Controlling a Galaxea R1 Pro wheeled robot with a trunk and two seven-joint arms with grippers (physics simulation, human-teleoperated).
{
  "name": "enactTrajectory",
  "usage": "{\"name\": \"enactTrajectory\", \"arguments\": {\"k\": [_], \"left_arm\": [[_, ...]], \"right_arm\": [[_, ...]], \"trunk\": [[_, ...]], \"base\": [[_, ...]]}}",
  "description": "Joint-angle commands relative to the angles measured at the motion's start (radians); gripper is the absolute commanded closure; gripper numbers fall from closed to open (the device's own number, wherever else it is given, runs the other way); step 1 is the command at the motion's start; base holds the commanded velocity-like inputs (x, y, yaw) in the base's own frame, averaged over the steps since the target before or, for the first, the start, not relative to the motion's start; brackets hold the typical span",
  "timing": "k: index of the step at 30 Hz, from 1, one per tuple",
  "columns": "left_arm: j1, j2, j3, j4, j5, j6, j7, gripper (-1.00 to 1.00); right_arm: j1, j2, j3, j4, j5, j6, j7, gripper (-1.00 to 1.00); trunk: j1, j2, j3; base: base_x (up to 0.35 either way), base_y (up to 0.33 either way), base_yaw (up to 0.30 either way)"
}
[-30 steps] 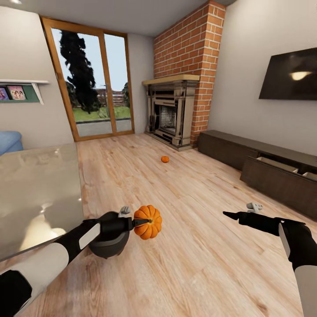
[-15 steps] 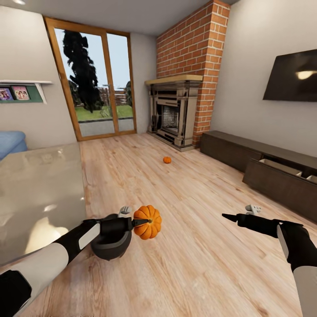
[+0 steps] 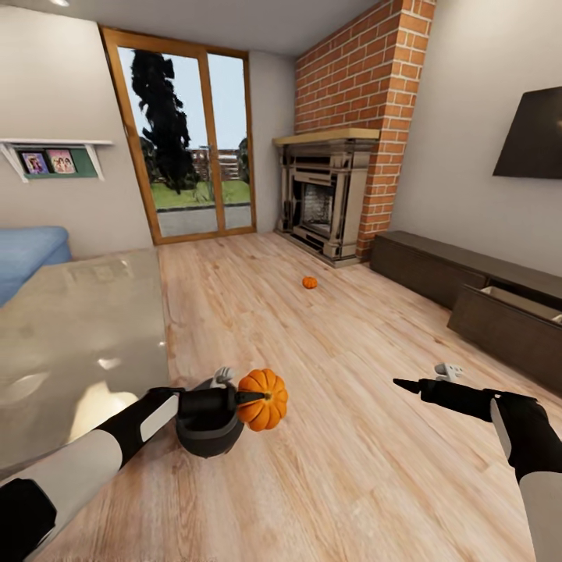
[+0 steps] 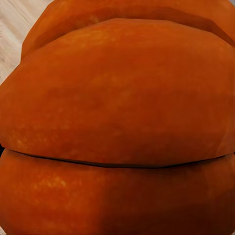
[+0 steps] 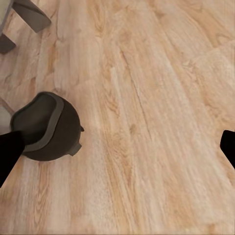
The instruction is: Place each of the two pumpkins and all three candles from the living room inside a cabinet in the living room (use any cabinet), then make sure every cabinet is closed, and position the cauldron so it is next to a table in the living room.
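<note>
My left gripper (image 3: 251,398) is shut on an orange ribbed pumpkin (image 3: 264,400), held well above the floor; up close its skin (image 4: 117,107) crowds the left wrist view. The black cauldron (image 3: 206,428) sits on the floor under my left wrist, beside the glass-topped table (image 3: 78,336), and also shows from above (image 5: 49,128). A second pumpkin (image 3: 310,282) lies on the floor near the fireplace. The long dark cabinet (image 3: 499,328) runs along the right wall with one drawer (image 3: 521,301) pulled out. My right gripper (image 3: 406,384) hangs open and empty over bare floor. The candles are out of view.
A brick fireplace (image 3: 328,195) stands at the far wall next to a glass patio door (image 3: 187,140). A blue sofa (image 3: 27,250) sits beyond the table. A wall TV (image 3: 538,133) hangs above the cabinet. Wood floor (image 3: 351,351) stretches between table and cabinet.
The whole picture has slid to the right, so the camera has turned left. Both arms keep their pose and the left gripper still holds the pumpkin.
</note>
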Motion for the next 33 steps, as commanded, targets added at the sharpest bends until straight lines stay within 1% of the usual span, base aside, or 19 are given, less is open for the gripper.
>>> {"name": "enactTrajectory", "arguments": {"k": [1, 6, 28, 33], "left_arm": [[0.0, 0.001, 0.0, 0.0, 0.0, 0.001, 0.0, 1.0], [0.0, 0.008, 0.001, 0.002, 0.0, 0.002, 0.0, 1.0], [0.0, 0.012, 0.001, 0.003, 0.0, 0.0, 0.0, 1.0], [0.0, 0.014, 0.001, 0.005, 0.001, -0.001, 0.001, 1.0]], "right_arm": [[0.0, 0.0, 0.0, 0.0, 0.0, -0.001, 0.0, -1.0], [0.0, -0.001, 0.0, 0.007, -0.004, -0.003, 0.002, -1.0], [0.0, 0.0, 0.0, 0.018, -0.006, -0.003, 0.003, -1.0], [0.0, -0.001, 0.0, 0.018, -0.008, -0.004, 0.003, -1.0]], "trunk": [[-0.004, 0.007, 0.002], [-0.023, 0.042, 0.01], [-0.107, 0.196, 0.05], [-0.127, 0.231, 0.064]], "base": [[0.0, 0.0, 0.142], [0.0, 0.0, 0.015], [0.0, 0.0, -0.172], [0.0, 0.0, -0.205]]}}
